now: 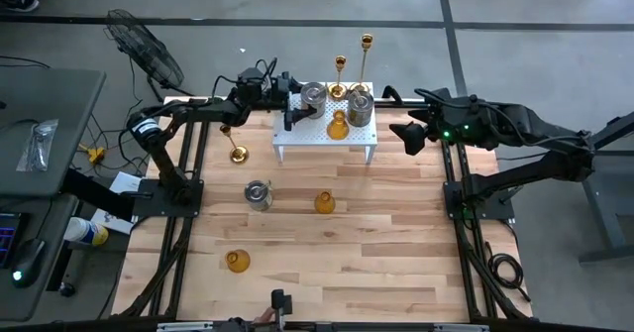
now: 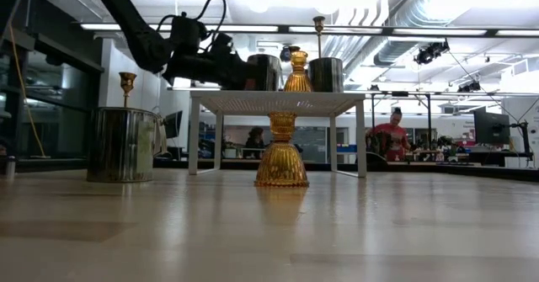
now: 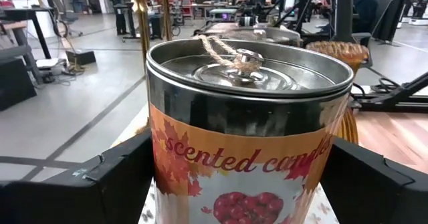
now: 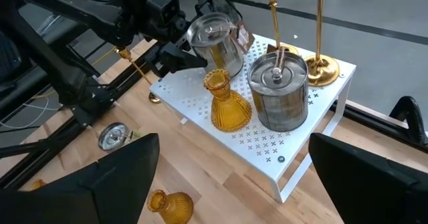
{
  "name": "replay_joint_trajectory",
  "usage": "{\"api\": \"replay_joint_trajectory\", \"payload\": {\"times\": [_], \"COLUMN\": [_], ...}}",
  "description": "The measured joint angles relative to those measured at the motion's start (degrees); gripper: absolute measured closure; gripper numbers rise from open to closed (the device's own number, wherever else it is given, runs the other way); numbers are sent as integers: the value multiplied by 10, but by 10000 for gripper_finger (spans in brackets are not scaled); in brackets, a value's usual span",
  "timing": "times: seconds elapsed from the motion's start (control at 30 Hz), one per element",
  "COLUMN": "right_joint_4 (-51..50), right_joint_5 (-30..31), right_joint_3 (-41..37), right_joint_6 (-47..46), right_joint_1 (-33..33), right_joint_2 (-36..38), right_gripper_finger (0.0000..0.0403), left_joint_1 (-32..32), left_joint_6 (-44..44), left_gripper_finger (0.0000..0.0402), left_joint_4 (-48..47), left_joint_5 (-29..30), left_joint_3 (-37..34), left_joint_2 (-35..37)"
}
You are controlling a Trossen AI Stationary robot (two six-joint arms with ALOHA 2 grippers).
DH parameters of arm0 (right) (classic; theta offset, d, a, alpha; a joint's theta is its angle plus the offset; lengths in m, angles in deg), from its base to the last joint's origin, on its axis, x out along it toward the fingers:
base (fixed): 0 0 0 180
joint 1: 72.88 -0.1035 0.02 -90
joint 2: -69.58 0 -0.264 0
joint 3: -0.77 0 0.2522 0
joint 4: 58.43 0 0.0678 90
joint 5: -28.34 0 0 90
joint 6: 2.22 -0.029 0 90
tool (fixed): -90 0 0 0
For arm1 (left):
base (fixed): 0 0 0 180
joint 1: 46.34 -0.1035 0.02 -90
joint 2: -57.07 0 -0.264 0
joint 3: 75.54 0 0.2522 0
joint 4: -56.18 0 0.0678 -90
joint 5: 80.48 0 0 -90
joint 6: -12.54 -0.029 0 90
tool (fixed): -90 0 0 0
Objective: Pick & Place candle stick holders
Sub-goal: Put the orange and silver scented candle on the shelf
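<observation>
A white perforated rack stands at the table's far middle. On it are two silver candle tins, an amber glass holder and two gold sticks. My left gripper is at the rack's left end, shut on the left tin. My right gripper is open and empty above the table, just right of the rack. On the bare table stand a gold stick, a silver tin and two amber holders. My left gripper pinches the silver tin between its two fingers, on the opposite sides of its labelled wall. The fingers come level, from the table's left. The tin is upright at the rack's top; I cannot tell whether its base rests there.
A person stands in the room far behind the table. Open wood lies toward the table's near edge and along its right side. A fan and a side table stand off the table's left.
</observation>
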Motion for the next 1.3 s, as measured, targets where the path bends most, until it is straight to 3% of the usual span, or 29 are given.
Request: {"api": "replay_joint_trajectory", "payload": {"times": [0.87,1.3], "right_joint_4": [13,22], "right_joint_5": [17,17], "right_joint_3": [0,0], "right_joint_6": [-1,-1], "right_joint_1": [0,0], "right_joint_2": [0,0], "right_gripper_finger": [27,27], "left_joint_1": [45,59], "left_joint_6": [2,-2], "left_gripper_finger": [51,43], "left_joint_4": [-6,-19], "left_joint_5": [37,120], "left_joint_3": [26,26], "left_joint_2": [-28,-28]}}
